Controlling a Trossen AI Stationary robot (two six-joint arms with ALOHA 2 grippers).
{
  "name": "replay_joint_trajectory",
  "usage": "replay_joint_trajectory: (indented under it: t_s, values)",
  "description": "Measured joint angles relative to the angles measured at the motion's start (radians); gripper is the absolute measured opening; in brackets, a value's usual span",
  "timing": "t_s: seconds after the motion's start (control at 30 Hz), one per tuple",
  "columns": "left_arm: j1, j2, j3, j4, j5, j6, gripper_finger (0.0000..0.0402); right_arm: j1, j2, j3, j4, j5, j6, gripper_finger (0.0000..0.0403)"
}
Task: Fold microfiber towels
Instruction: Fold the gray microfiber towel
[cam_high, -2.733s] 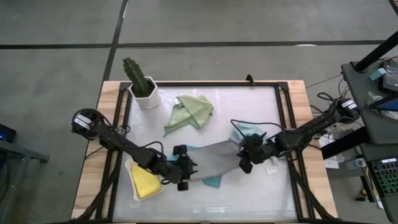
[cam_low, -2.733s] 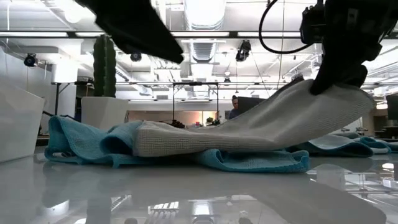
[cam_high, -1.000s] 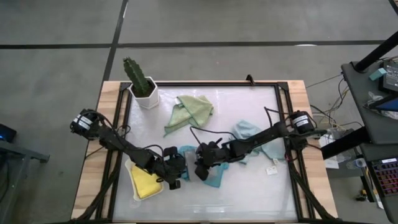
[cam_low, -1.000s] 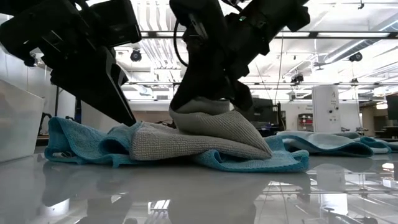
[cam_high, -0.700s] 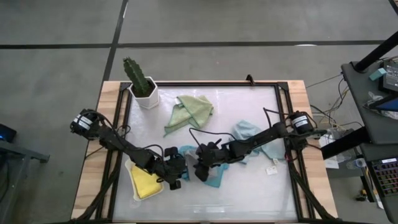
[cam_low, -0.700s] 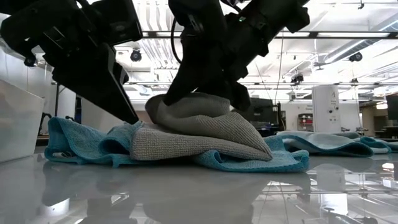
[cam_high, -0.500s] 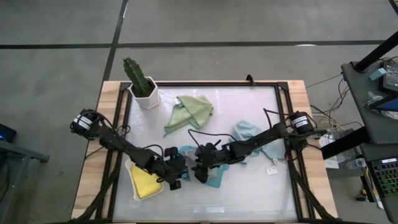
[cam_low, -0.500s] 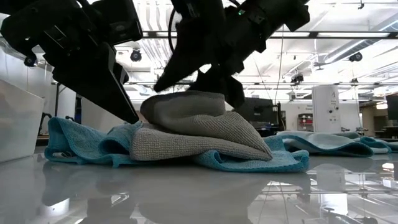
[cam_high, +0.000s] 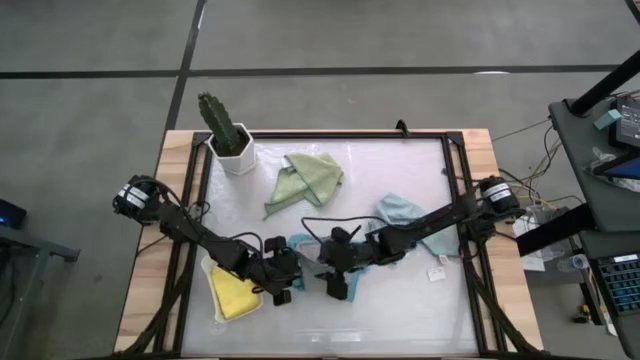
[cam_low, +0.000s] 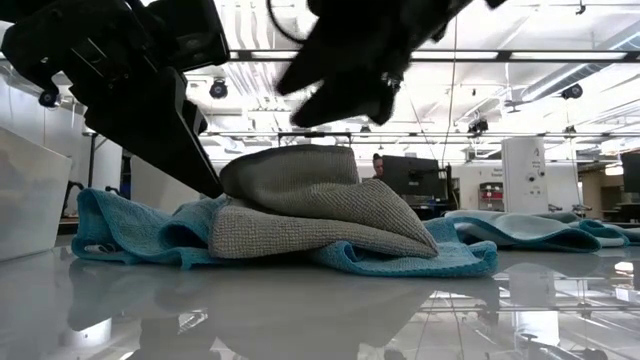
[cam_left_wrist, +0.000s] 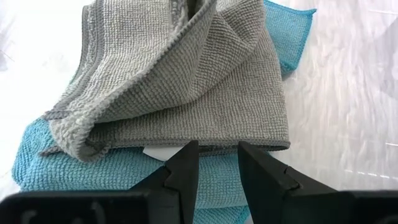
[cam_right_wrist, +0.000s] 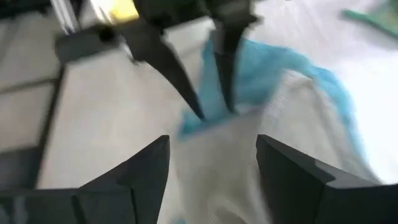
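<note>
The grey towel (cam_low: 320, 205) lies folded over on itself on top of the teal towel (cam_low: 130, 230), left of the table's middle (cam_high: 308, 266). My left gripper (cam_left_wrist: 216, 152) sits low at the grey towel's left edge, partly open. My right gripper (cam_low: 340, 85) hangs open above the fold, touching nothing; in its wrist view (cam_right_wrist: 211, 177) the grey towel (cam_right_wrist: 286, 149) lies below it. The sage green towel (cam_high: 310, 178) lies crumpled at the far middle. The pale blue towel (cam_high: 405, 215) lies at the right. The yellow towel (cam_high: 232, 292) rests on the white tray (cam_high: 210, 268). My left gripper has its fingertips (cam_left_wrist: 189, 152) on the hemmed edge of the grey towel's bottom layer (cam_left_wrist: 214, 148), near a white tag (cam_left_wrist: 158, 152). It slants down from the table's left. The towel lies flat on the teal one. Pinched or only pinned down, I cannot tell.
A cactus in a white pot (cam_high: 228, 135) stands at the far left corner. A small white object (cam_high: 437, 272) lies near the right rail. Bare tabletop (cam_high: 400, 320) stretches along the near edge.
My right gripper has opened and let go of the grey towel's folded-over end. It has risen clear of the towel and rolled about its own axis. The freed upper layer stays laid over the lower one and has puffed up into a rounded fold.
</note>
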Motion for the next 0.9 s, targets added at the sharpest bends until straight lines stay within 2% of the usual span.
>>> replay_joint_trajectory:
  t_s: [0.1,0.23,0.3,0.37,0.5,0.63,0.7,0.77,0.9]
  values:
    - [0.000,0.000,0.000,0.004,0.000,0.000,0.0097,0.000,-0.047,-0.007,-0.135,0.069,-0.017,0.0213]
    - [0.000,0.000,0.000,0.018,0.000,0.000,0.0097,0.000,-0.063,-0.022,-0.297,0.234,-0.009,0.0180]
    - [0.000,0.000,0.000,0.019,-0.003,0.000,0.0097,-0.001,-0.060,-0.045,-0.309,0.292,-0.005,0.0157]
    - [0.001,0.000,0.000,0.018,-0.004,0.001,0.0097,-0.001,-0.046,-0.075,-0.240,0.299,-0.006,0.0130]
    - [0.001,0.000,0.000,0.014,-0.004,0.004,0.0097,0.007,-0.001,-0.154,-0.013,0.218,-0.018,0.0077]
    - [0.001,-0.006,0.002,0.011,-0.003,0.004,0.0097,0.023,0.064,-0.193,0.355,0.027,-0.066,0.0032]
    - [-0.002,-0.023,0.004,0.002,0.006,0.005,0.0097,0.035,0.115,-0.190,0.491,-0.028,-0.085,0.0016]
    - [-0.006,-0.051,0.011,-0.026,0.014,0.002,0.0097,0.046,0.162,-0.157,0.524,-0.036,-0.100,0.0011]
    - [-0.023,-0.108,0.028,-0.121,0.042,-0.026,0.0097,0.050,0.205,-0.083,0.447,-0.032,-0.156,0.0009]
